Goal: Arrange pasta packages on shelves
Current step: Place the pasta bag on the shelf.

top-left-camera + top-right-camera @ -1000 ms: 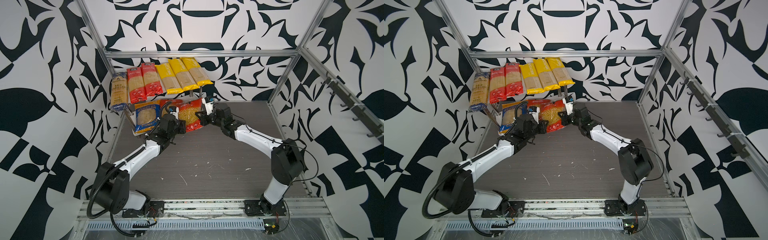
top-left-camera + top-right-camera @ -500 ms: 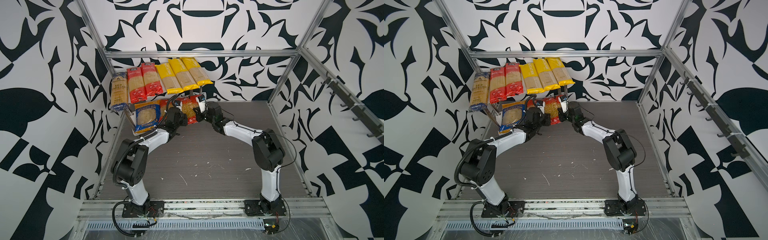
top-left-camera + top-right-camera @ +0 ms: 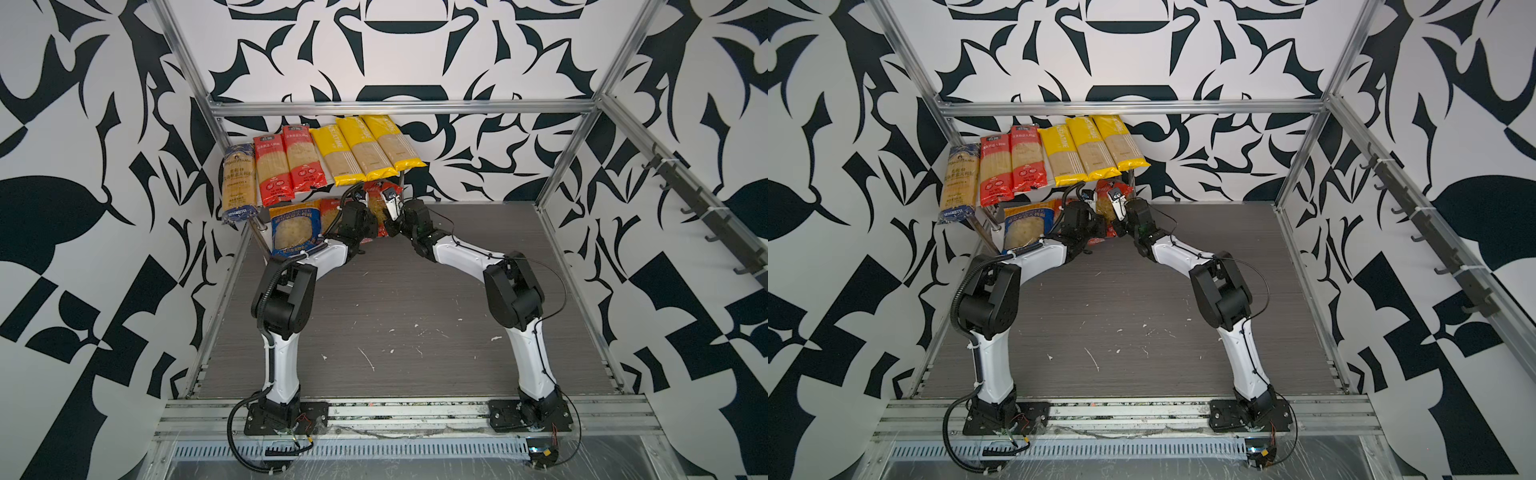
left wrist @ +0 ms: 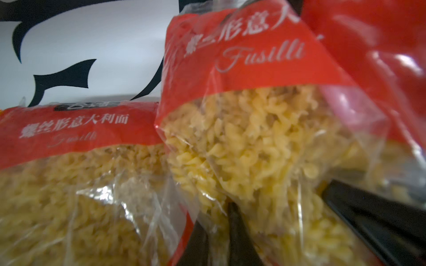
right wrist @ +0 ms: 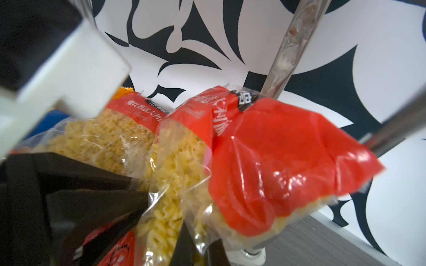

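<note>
Shelves (image 3: 318, 192): upper left of centre in both top views, against the back wall. Top tier, left to right: one blue spaghetti pack (image 3: 237, 185), two red packs (image 3: 272, 170), three yellow packs (image 3: 363, 145), side by side, front ends overhanging the edge. Lower tier, left to right: blue bag (image 3: 296, 226), flat, window up; second fusilli bag (image 3: 330, 210), red, mostly hidden behind my left arm (image 3: 328, 253); fusilli bag (image 3: 379, 203), red, tipped up on end under the yellow packs, at the right end beside a metal post (image 5: 292, 46). I cannot tell whether it rests on the lower board. Left jaws: nearly closed, pinching a fold at the bag's clear lower edge; my black fingers (image 4: 237, 235) sit at bottom centre of the left wrist view. Right jaws: closed tight on the same bag's lower edge from the other side, fingers (image 5: 185, 248) at the bottom of the right wrist view. Right arm (image 3: 469, 257): reaches in from centre right. Surface (image 3: 395, 316): dark wood-grain, scattered white flecks at lower centre.
</note>
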You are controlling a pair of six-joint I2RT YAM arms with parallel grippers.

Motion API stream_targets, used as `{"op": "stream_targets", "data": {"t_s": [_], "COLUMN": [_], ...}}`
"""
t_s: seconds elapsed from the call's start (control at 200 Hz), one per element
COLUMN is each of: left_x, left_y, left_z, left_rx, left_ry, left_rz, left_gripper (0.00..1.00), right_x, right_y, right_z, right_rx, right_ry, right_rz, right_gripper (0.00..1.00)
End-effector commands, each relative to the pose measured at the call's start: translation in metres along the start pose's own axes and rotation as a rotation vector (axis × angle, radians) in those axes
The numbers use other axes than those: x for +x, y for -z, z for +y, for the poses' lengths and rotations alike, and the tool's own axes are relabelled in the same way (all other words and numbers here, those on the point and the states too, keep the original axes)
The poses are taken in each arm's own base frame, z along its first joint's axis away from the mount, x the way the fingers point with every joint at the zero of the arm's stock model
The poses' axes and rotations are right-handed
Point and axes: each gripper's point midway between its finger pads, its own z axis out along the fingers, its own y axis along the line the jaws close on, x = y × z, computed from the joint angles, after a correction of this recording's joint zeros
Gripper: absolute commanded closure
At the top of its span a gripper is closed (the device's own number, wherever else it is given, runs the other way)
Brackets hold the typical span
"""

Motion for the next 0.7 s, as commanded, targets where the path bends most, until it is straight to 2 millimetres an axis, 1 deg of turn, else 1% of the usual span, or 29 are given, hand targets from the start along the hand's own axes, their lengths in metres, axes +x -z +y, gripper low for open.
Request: {"op": "stream_targets", "data": {"t_s": [0.0,0.165,0.255,0.485,0.6,0.69], "left_x": [-0.037,-0.024,-0.021,-0.022,-0.017,-0.014], "left_y": [0.003,0.009,0.014,0.028,0.027,0.024], "left_z": [-0.024,-0.021,-0.019,-0.014,-0.005,-0.002], "left_rx": [0.084,0.081,0.075,0.055,0.023,0.019], "left_ry": [0.004,0.027,0.032,0.034,0.03,0.05], "left_rz": [-0.097,-0.079,-0.076,-0.088,-0.073,-0.055], "left_gripper": [0.97,0.97,0.97,0.97,0.96,0.93], "right_x": [-0.091,-0.081,-0.077,-0.07,-0.07,-0.071], "right_y": [0.011,-0.005,-0.014,-0.032,-0.039,-0.039], "right_z": [-0.006,0.006,0.011,0.022,0.028,0.028], "right_rx": [0.04,-0.006,-0.024,-0.063,-0.073,-0.071], "right_ry": [0.014,0.006,-0.001,-0.028,-0.024,-0.022], "right_rz": [-0.248,-0.217,-0.203,-0.176,-0.16,-0.143], "right_gripper": [1.0,1.0,1.0,1.0,1.0,1.0]}}
